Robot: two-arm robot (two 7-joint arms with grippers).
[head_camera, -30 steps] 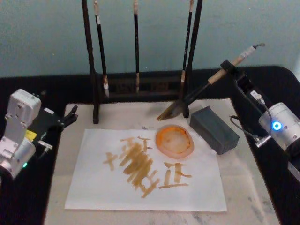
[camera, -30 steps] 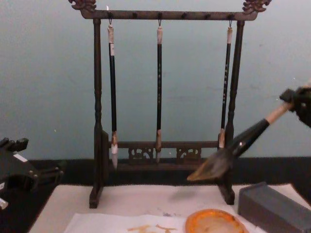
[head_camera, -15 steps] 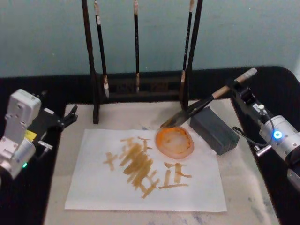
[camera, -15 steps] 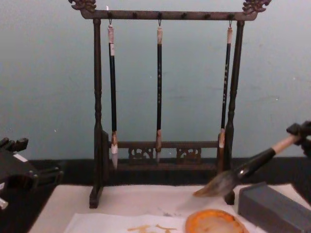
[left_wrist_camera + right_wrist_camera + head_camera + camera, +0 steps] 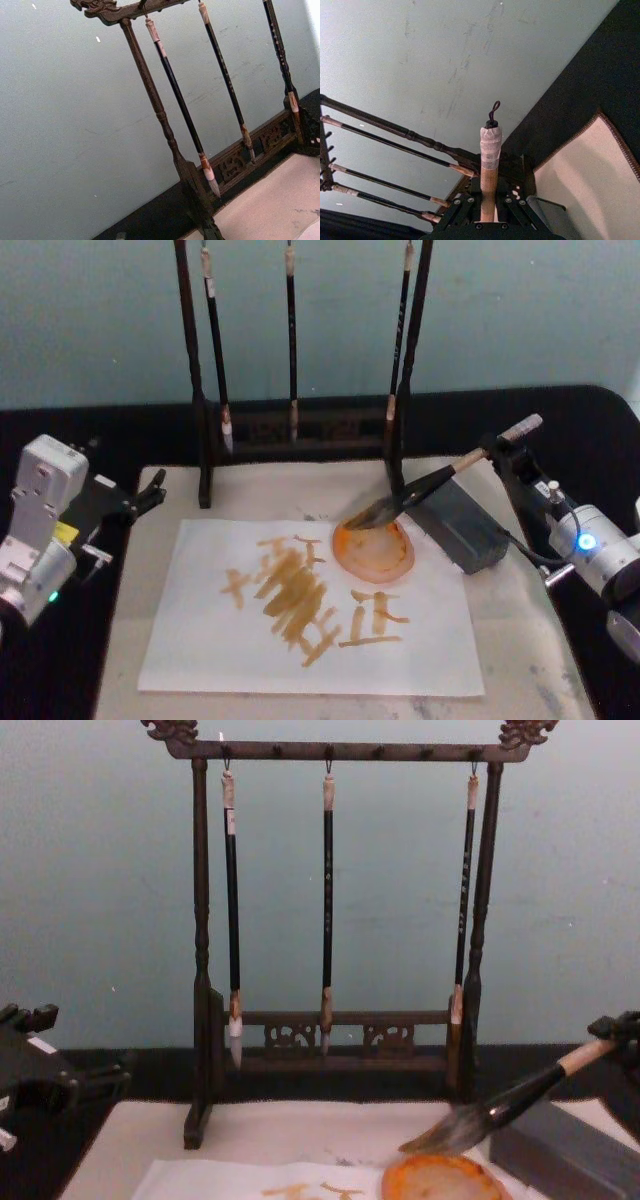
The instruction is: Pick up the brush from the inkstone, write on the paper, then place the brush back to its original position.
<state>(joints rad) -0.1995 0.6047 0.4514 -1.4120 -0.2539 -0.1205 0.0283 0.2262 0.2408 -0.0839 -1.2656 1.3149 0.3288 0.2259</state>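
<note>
My right gripper [image 5: 497, 451] sits at 2 o'clock from the orange dish [image 5: 377, 558], over the right side of the beige mat [image 5: 525, 645], with the forearm running back toward 4 o'clock. Its fingers are closed tight on the pale handle of the brush [image 5: 441, 477], just below the taped end with its black loop. In the right wrist view the handle stands up between the two fingers [image 5: 461, 207].

The brush slants down from 2 o'clock to 8 o'clock. Its dark section crosses above the far-left corner of the inkstone [image 5: 465, 528], and its bushy tip is at the dish's far rim. I cannot tell whether the hairs touch the dish.

The right post of the brush rack [image 5: 200, 400] stands just behind the tip at 12 o'clock, with three thin brushes [image 5: 291, 340] hanging on the rack. The inkstone is just beside the dish at 3 o'clock.

The paper [image 5: 200, 645] spreads toward 7 o'clock, and the dish rests on its far-right corner. Bare white margin surrounds the yellow strokes along its near and left edges.

My left gripper [image 5: 150, 488] is parked at 9 o'clock, off the mat's left edge.
</note>
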